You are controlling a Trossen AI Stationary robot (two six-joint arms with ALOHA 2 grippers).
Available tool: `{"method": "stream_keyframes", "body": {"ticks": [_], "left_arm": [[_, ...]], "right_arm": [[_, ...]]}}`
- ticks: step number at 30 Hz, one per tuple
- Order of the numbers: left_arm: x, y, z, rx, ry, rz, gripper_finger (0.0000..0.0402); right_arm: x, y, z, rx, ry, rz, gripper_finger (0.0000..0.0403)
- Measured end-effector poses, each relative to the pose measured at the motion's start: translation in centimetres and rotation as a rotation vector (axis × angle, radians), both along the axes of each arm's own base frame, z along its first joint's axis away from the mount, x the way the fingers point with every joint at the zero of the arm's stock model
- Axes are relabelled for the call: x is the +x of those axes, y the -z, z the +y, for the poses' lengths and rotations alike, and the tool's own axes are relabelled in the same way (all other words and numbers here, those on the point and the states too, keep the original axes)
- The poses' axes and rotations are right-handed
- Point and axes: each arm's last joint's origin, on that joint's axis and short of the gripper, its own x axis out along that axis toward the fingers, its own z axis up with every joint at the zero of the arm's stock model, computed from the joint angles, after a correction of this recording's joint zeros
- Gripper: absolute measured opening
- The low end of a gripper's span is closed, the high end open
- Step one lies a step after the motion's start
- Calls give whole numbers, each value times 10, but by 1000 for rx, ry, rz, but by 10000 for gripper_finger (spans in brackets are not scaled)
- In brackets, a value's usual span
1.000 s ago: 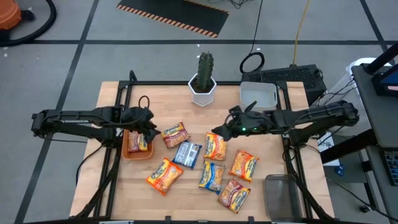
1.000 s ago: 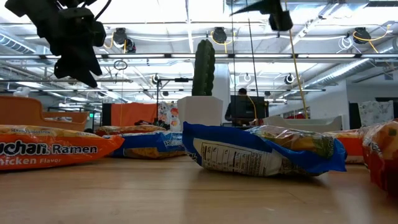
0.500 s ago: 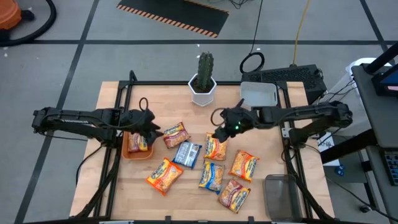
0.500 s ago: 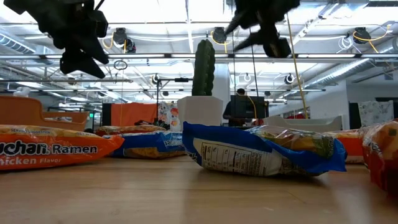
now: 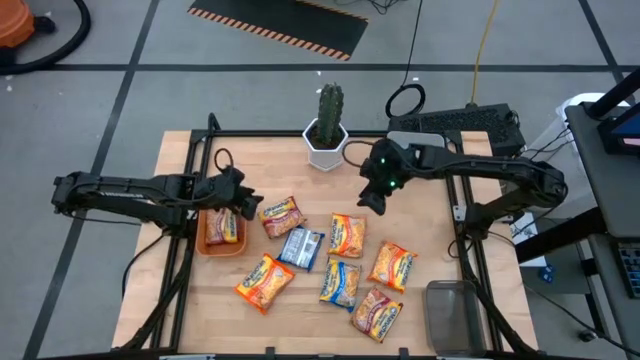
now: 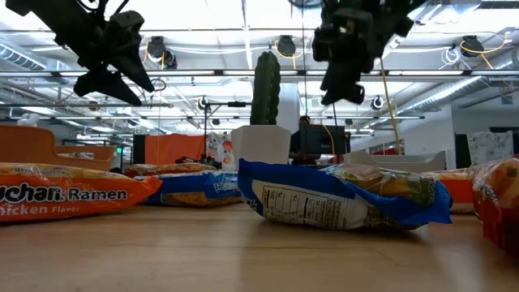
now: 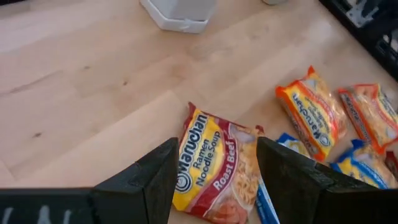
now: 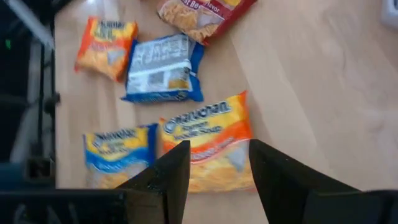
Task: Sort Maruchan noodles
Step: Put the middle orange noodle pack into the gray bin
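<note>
Several Maruchan packets lie flat on the wooden table: a red-orange Roast Beef one (image 5: 282, 215), a blue one (image 5: 302, 248) lying printed back up, an orange one (image 5: 346, 235), and others nearer the near edge (image 5: 265, 281) (image 5: 340, 283) (image 5: 392, 266) (image 5: 376, 312). One more packet (image 5: 224, 229) lies in the orange bin (image 5: 205, 240). My left gripper (image 5: 250, 207) hovers open between the orange bin and the Roast Beef packet (image 7: 214, 165). My right gripper (image 5: 368, 203) hangs open above the table, just beyond the orange packet (image 8: 208, 146).
A cactus in a white pot (image 5: 326, 135) stands at the far edge's middle. A pale tray-like bin (image 5: 415, 150) sits far right under my right arm. A grey bin (image 5: 450, 310) sits at the near right corner. Bare wood shows at the far left.
My right arm has swung toward the far edge, and its gripper has drawn back from over the orange packet and turned, from pointing toward the table's left to pointing toward the near-left. My left gripper has shifted slightly toward the far edge. No packet has moved.
</note>
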Motion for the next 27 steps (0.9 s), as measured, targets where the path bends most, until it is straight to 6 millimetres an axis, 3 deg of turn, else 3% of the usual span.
{"method": "stream_keyframes", "body": {"ticks": [7, 14, 20, 27], "left_arm": [[11, 9, 1, 0, -10, 46, 221], [27, 19, 7, 10, -21, 68, 221], [40, 17, 15, 8, 78, -10, 221], [40, 16, 20, 25, 205, -3, 221]], "right_arm": [[-10, 47, -14, -42, -210, 41, 185], [-1, 75, -18, -67, -321, 58, 208], [11, 93, -23, -73, -313, 46, 214], [21, 105, -25, 6, -199, 67, 210]]}}
